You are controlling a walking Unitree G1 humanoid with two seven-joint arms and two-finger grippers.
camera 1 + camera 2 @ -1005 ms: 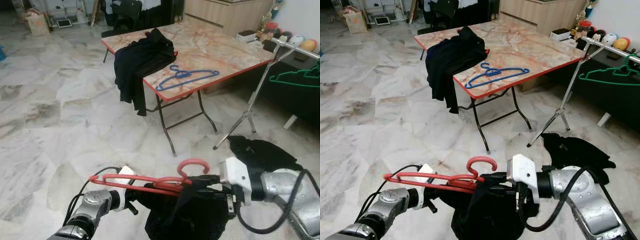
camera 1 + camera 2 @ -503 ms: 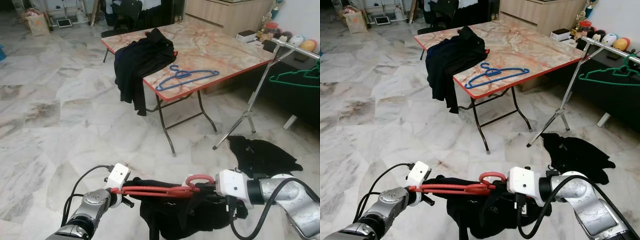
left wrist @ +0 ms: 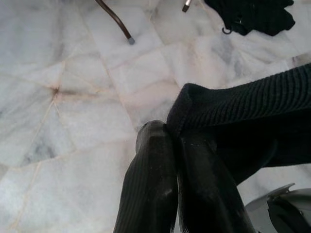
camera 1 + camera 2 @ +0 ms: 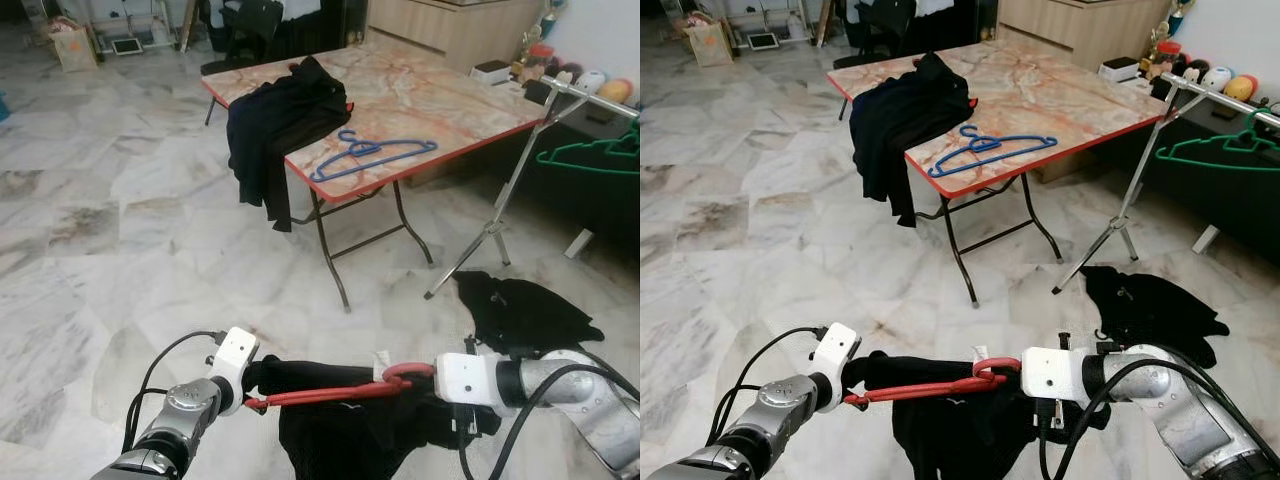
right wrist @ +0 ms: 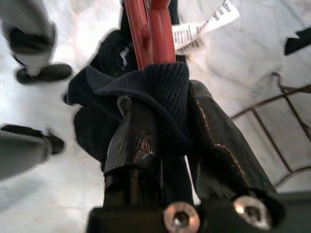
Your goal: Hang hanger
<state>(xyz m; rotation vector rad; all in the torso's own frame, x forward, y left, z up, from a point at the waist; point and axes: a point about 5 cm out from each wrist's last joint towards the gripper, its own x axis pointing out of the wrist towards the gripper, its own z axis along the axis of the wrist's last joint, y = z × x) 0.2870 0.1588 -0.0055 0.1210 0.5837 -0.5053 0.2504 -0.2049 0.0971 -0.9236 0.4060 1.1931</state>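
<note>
A red hanger (image 4: pixel 325 392) lies almost level between my two grippers, low over the floor, with a black knit garment (image 4: pixel 340 430) draped on it. My left gripper (image 4: pixel 255 378) is shut on the garment's edge at the hanger's left end; its fingers (image 3: pixel 150 165) pinch the ribbed cloth. My right gripper (image 5: pixel 165 97) is shut on the hanger's neck through the knit collar, just below the red hook (image 4: pixel 405 372). A white label (image 5: pixel 204 26) sticks out beside the hook. A silver clothes rack (image 4: pixel 520 170) with a green hanger (image 4: pixel 595 155) stands at the right.
A marble-topped folding table (image 4: pixel 420 100) stands ahead, with a blue hanger (image 4: pixel 372 155) and black clothes (image 4: pixel 280 120) hanging over its edge. Another black garment (image 4: pixel 525 310) lies on the floor by the rack's legs. Open marble floor stretches to the left.
The hanger has turned from hook-up to nearly level and sunk a little. The black garment is now behind its bare left end, and the left gripper holds the cloth there.
</note>
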